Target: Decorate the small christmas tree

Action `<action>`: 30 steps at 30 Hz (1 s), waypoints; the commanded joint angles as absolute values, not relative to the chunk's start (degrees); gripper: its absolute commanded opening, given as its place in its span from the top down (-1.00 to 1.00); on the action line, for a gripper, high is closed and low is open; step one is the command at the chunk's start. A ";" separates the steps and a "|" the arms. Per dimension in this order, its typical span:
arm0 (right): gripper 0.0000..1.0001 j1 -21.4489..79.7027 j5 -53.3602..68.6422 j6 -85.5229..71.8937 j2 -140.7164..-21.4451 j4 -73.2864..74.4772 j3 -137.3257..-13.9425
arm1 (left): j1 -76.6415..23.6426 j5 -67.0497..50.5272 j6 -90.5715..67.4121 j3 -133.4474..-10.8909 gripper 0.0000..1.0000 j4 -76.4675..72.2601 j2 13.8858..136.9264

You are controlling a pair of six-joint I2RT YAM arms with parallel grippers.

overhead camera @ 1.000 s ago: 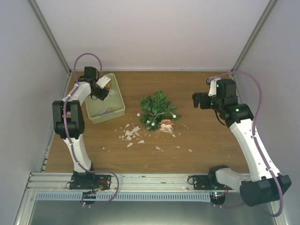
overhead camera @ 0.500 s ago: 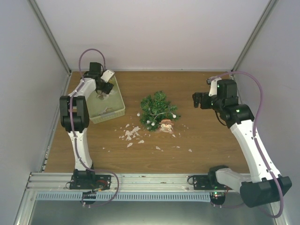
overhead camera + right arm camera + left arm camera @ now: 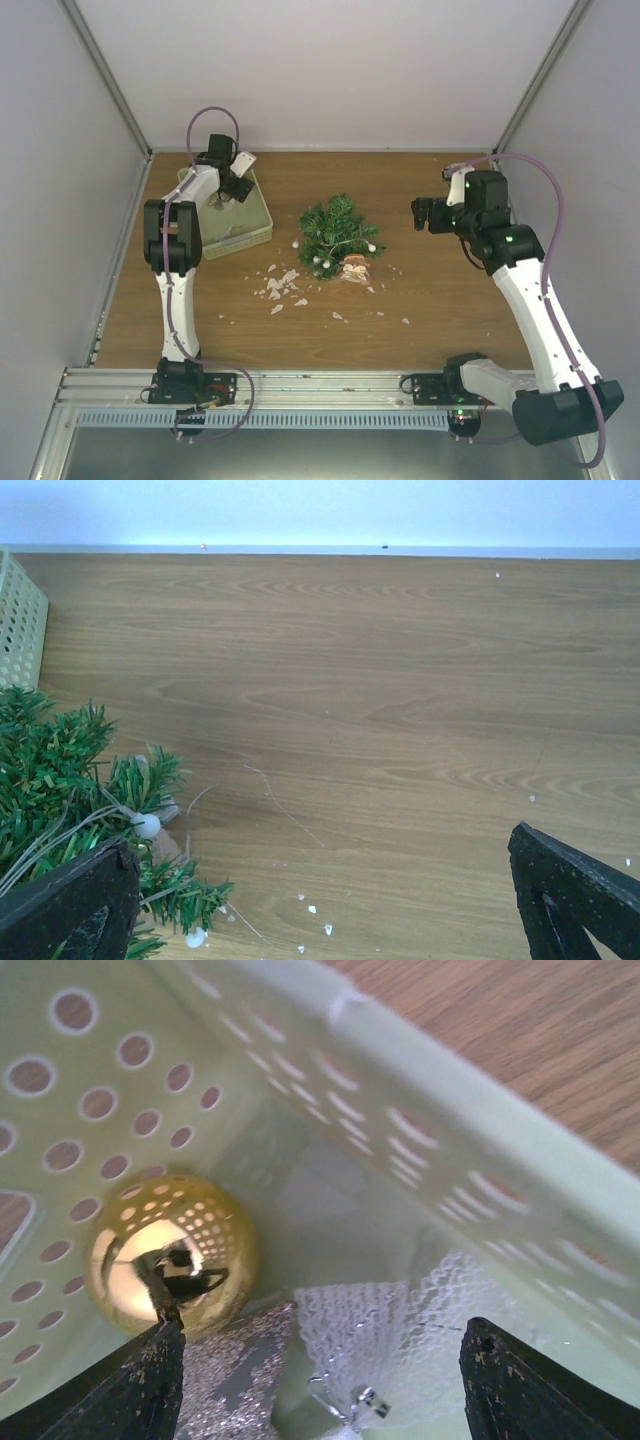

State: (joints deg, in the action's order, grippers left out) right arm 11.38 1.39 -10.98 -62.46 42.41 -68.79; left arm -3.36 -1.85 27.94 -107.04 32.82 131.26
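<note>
The left gripper point(image 3: 228, 188) reaches down into the pale yellow-green basket point(image 3: 258, 225) at the far left of the table point(image 3: 450, 310). Its fingers are spread apart with nothing clamped between them. In the left wrist view a shiny gold ball point(image 3: 170, 1255) lies in the basket's corner, just beside the fingertip at the left of that view. A silver glittery piece point(image 3: 235, 1380) lies against the ball's lower side, and a patch of white lace point(image 3: 400, 1320) lies between the two fingertips. The basket's perforated walls rise close around the fingers.

The small christmas tree point(image 3: 335, 230) is near the middle of the table, well apart from the basket. It seems to lie on its side, with its brownish pot point(image 3: 355, 266) toward the near edge, though the overhead view does not settle this. White beads point(image 3: 148, 825) hang among its branches. White flakes point(image 3: 282, 285) are scattered on the wood just left of the tree and toward the near edge.

The right gripper point(image 3: 420, 213) hovers to the right of the tree, its fingers wide apart over bare wood, holding nothing.

The table is brown wood grain, closed in by pale walls point(image 3: 330, 70), with a metal rail point(image 3: 330, 385) along the near edge by the arm bases.
</note>
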 commanded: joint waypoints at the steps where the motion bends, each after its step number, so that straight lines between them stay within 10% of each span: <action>1: -0.99 10.81 1.38 -11.46 -61.71 41.50 -67.81 | -3.16 2.44 26.45 -108.46 -0.52 30.45 132.41; 30: -0.99 10.80 2.40 -11.38 -61.70 41.31 -67.87 | -3.25 5.99 25.71 -108.37 -0.55 24.91 134.05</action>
